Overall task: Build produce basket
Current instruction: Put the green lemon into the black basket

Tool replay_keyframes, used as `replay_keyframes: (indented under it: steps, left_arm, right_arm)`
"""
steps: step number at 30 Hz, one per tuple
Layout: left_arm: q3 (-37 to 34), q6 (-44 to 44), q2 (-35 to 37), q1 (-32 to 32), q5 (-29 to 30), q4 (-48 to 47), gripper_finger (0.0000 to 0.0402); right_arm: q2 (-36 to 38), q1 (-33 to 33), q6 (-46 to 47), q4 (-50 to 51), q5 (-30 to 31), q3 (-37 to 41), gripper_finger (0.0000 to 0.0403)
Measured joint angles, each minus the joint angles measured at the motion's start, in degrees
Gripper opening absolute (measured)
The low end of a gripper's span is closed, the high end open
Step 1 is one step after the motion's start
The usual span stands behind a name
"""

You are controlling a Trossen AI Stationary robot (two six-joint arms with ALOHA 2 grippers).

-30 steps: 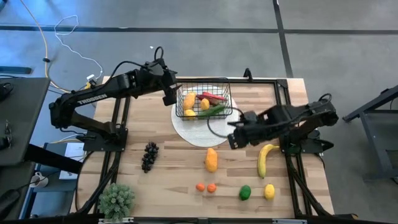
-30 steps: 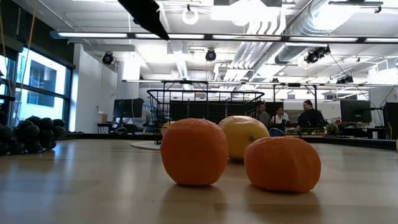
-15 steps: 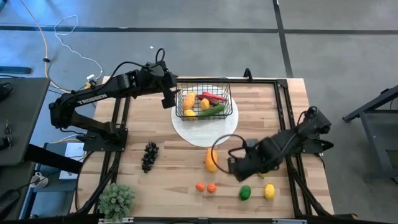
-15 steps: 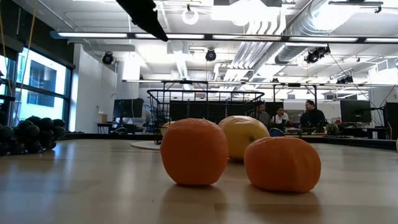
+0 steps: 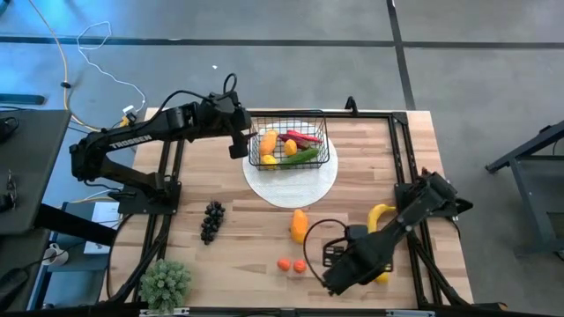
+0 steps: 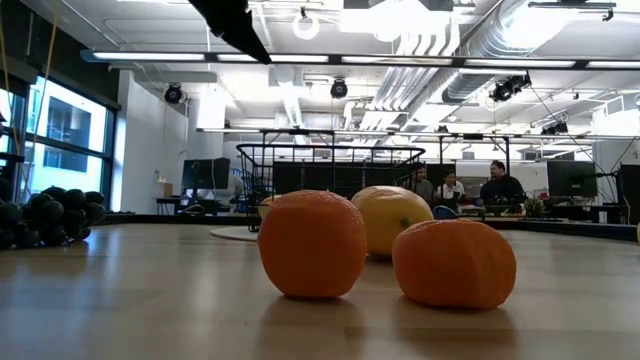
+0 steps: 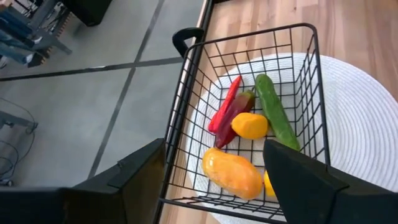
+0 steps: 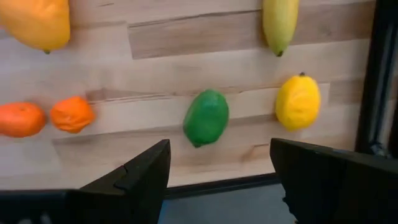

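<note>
Within the last second the right gripper point(image 5: 339, 275) has been swung from the table's middle, just below the plate, down to the front edge at about five o'clock of the high view. It is now poised above the lime point(image 8: 206, 117), which is covered by the arm in the high view but is framed between the two dark fingers in the right wrist view. The fingers are held wide apart and nothing is gripped. This is judged to be the reach for the next piece — the lime is probably the target, though the lemon point(image 8: 298, 101) lies just beside it.

The left gripper point(image 5: 238, 141) is parked at the basket's nine o'clock side, its fingers spread and empty; it has hardly been moved.

The basket point(image 5: 322, 139) is set on the round white plate point(image 5: 291, 191) at about twelve o'clock of the table. Inside it are seen a red chilli point(image 7: 225, 104), a green cucumber point(image 7: 275, 112), a small yellow fruit point(image 7: 249, 125) and a larger orange-yellow fruit point(image 7: 231, 172) — so the basket is only partly filled.

Outside it, the banana point(image 5: 376, 219), a mango-like fruit point(image 5: 300, 225), two orange pieces point(image 5: 292, 264) and the grapes point(image 5: 211, 220) at eight o'clock are left on the wood. A potted plant point(image 5: 165, 283) is stood at the front left corner.
</note>
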State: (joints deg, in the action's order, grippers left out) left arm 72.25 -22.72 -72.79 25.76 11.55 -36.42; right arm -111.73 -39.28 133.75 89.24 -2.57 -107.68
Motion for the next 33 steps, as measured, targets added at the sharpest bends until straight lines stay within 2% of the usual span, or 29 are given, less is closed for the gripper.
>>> replay_keyframes:
  steps: [12, 33]
  left_arm:
    - [-0.02, 0.00, 0.00, -2.37, 0.07, 0.00, 0.0257]
    - [-0.02, 0.00, -0.02, -3.39, 1.51, 0.02, 0.0257]
  right_arm:
    - [-8.92, 0.28, 0.96, -6.69, -3.68, 0.00, 0.0257]
    - [-17.75, 0.23, 1.81, -7.15, -10.86, 1.05, 0.0257]
